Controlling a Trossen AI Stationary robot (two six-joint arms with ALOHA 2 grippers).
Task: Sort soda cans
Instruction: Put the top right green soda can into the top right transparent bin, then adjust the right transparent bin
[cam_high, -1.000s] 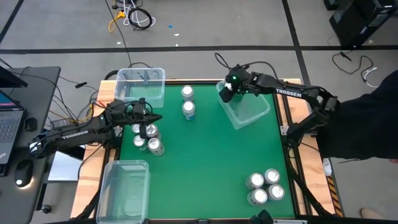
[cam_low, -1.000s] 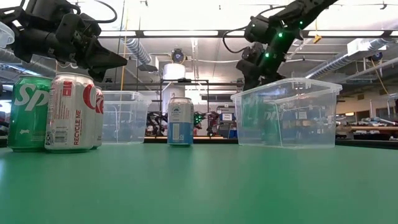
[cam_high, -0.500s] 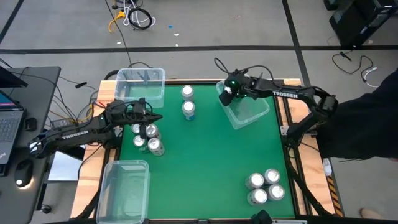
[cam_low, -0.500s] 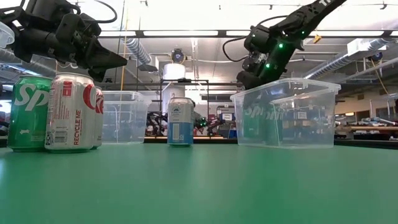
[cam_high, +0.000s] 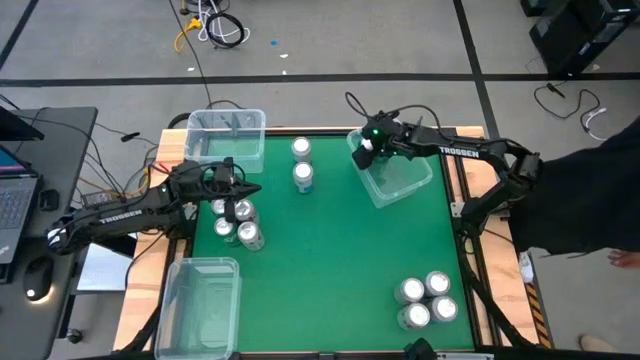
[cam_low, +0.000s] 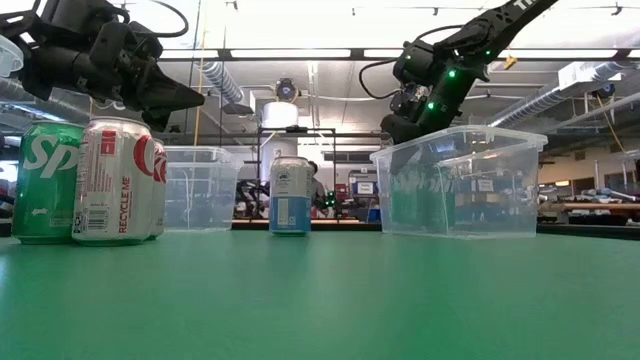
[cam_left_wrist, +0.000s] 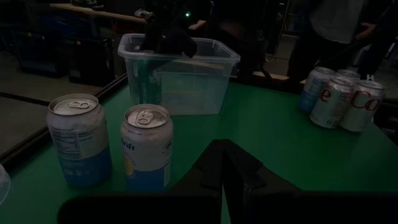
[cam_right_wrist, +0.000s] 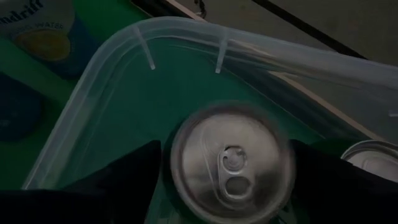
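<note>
Right wrist view shows a soda can (cam_right_wrist: 229, 163) standing upright inside the clear bin (cam_right_wrist: 93, 99) at the tabletop's (cam_high: 340, 260) far right, the right end effector (cam_high: 364, 152) spread wide around it, apparently releasing. The left end effector (cam_high: 250, 188), clenched empty, waits above the left cans (cam_high: 236, 222).

My right hand (cam_high: 364, 152) hangs over the corner of the clear bin (cam_high: 402, 178) at one o'clock on the green surface (cam_high: 340, 260). My left hand (cam_high: 248, 188) hovers at nine o'clock, beside a cluster of cans (cam_high: 236, 222). Four cans (cam_high: 426, 300) stand at five o'clock.
</note>
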